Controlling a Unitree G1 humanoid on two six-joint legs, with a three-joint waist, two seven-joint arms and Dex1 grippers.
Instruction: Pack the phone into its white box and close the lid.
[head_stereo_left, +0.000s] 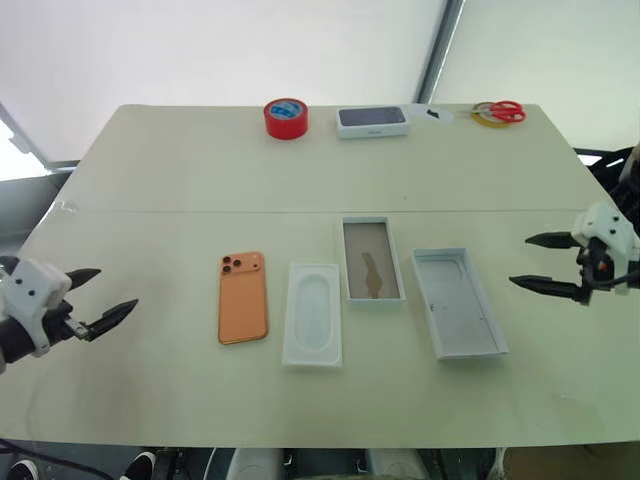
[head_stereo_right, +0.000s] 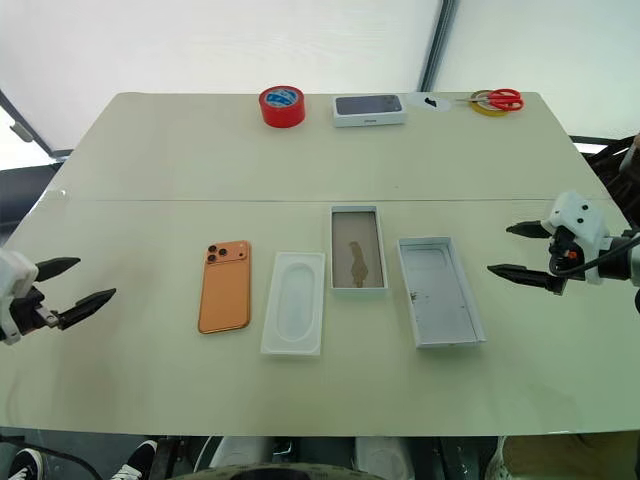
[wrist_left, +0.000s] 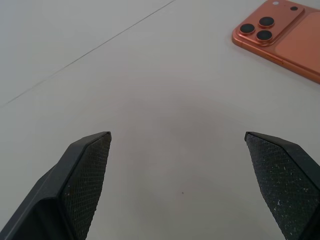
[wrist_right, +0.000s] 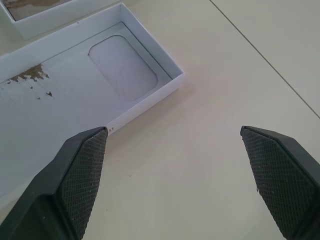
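The orange phone (head_stereo_left: 243, 297) lies back up on the table, its lenses toward the far side. To its right lies a white insert with a rounded recess (head_stereo_left: 313, 313). Further right sits the white box (head_stereo_left: 371, 260) with its brown floor, then the lid (head_stereo_left: 457, 302), open side up. My left gripper (head_stereo_left: 104, 298) hovers open at the table's left edge, well left of the phone (wrist_left: 285, 31). At the right edge my right gripper (head_stereo_left: 540, 263) is open too, just right of the lid (wrist_right: 75, 90). Nothing is held.
Along the far edge stand a red tape roll (head_stereo_left: 286, 118), a closed white box with a dark top (head_stereo_left: 372, 121) and red-handled scissors on a yellow tape ring (head_stereo_left: 499, 112). A seam (head_stereo_left: 200, 211) crosses the table's middle.
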